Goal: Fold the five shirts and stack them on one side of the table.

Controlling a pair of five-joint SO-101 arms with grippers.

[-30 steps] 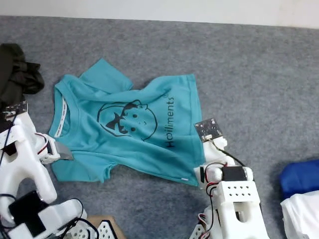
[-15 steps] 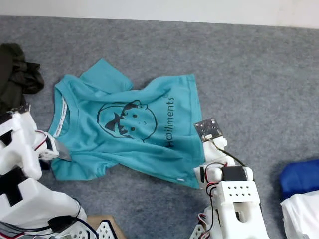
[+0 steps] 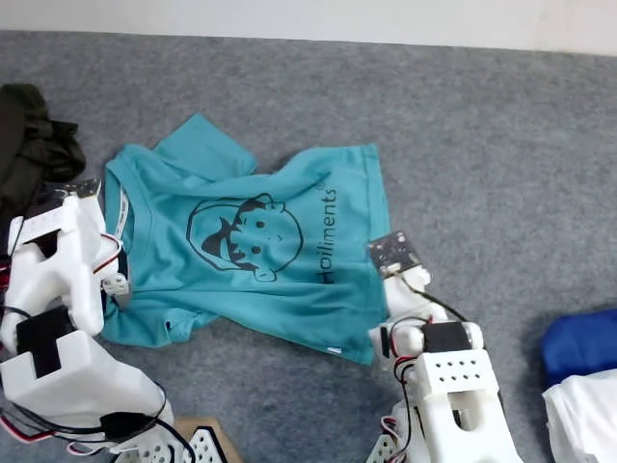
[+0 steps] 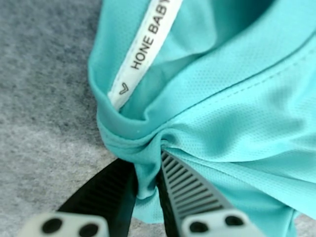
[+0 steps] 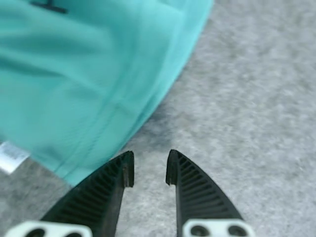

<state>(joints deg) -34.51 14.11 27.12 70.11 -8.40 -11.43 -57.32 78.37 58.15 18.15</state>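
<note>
A teal shirt (image 3: 260, 246) with a dark face print lies spread on the grey table (image 3: 463, 145), collar toward the left. My left gripper (image 4: 148, 160) is shut on a bunch of its fabric beside the collar's white tape (image 4: 143, 49). In the high view that gripper (image 3: 118, 287) sits at the shirt's left shoulder. My right gripper (image 5: 149, 165) stands open over bare table just off the shirt's hem (image 5: 123, 106), with nothing between its fingers. The right arm (image 3: 439, 371) is at the shirt's lower right corner.
A dark garment (image 3: 34, 140) lies bunched at the far left. A blue garment (image 3: 581, 342) and a white one (image 3: 583, 415) lie at the right edge. A brown box corner (image 3: 193, 426) shows at the front. The table's back and right middle are bare.
My left gripper has moved down and closed on the shirt's shoulder. The right arm has shifted slightly to the left.
</note>
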